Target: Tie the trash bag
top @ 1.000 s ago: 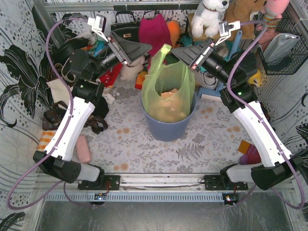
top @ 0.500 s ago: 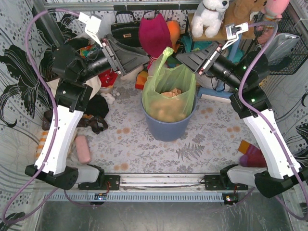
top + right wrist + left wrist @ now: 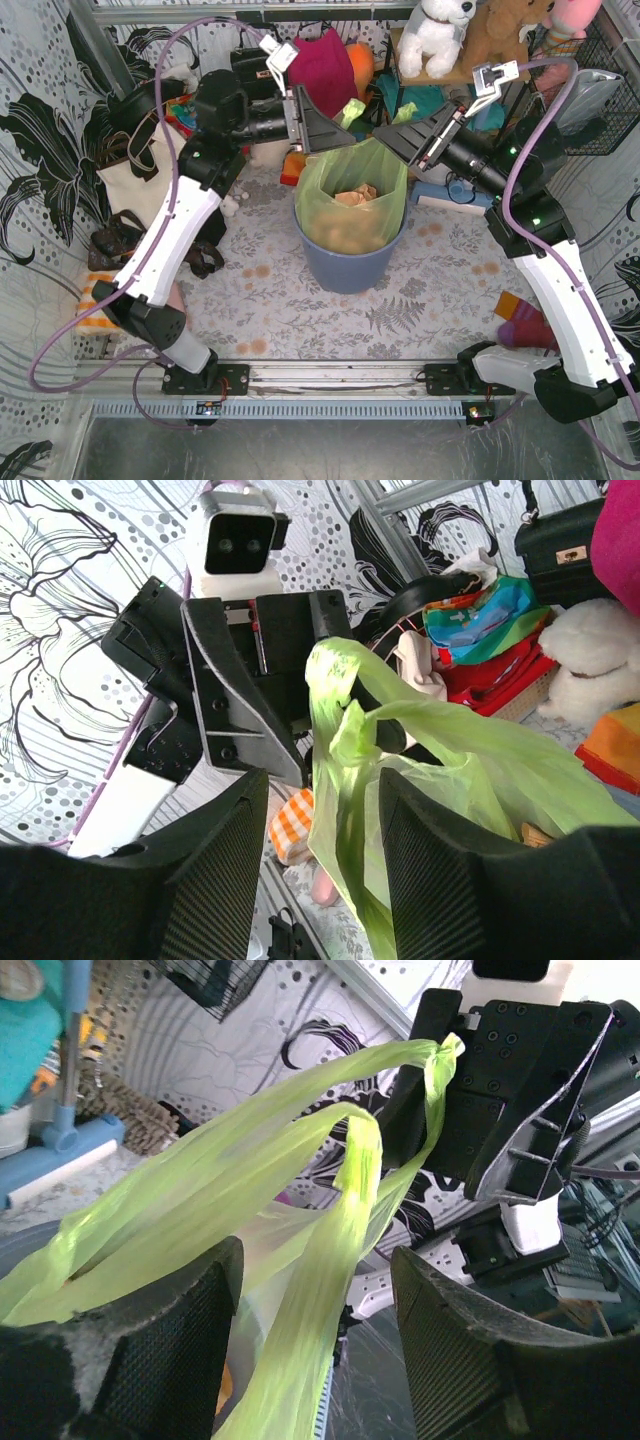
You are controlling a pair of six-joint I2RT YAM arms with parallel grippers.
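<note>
The lime-green trash bag (image 3: 352, 190) sits in a blue-grey round bin (image 3: 350, 268), with tan paper scraps showing inside. Its two handle ears stick up at the top, one by each gripper. My left gripper (image 3: 332, 135) is open at the bag's upper left. In the left wrist view (image 3: 315, 1350) a green handle strip (image 3: 345, 1220) runs between the jaws, unpinched. My right gripper (image 3: 398, 140) is open at the bag's upper right. In the right wrist view (image 3: 325, 870) the bag's handles (image 3: 345, 710) hang between its jaws.
Stuffed toys (image 3: 435, 35), a black handbag (image 3: 255, 60) and a magenta bag (image 3: 325, 65) crowd the back. A cream tote (image 3: 130, 185) and dark straps lie at the left. An orange checked cloth (image 3: 95, 298) is front left. A wire basket (image 3: 590, 100) hangs at the right.
My left arm has swung right and its gripper has closed in on the bag's top. The right gripper has moved slightly down towards it. The bag's handles have spread into two ears.
</note>
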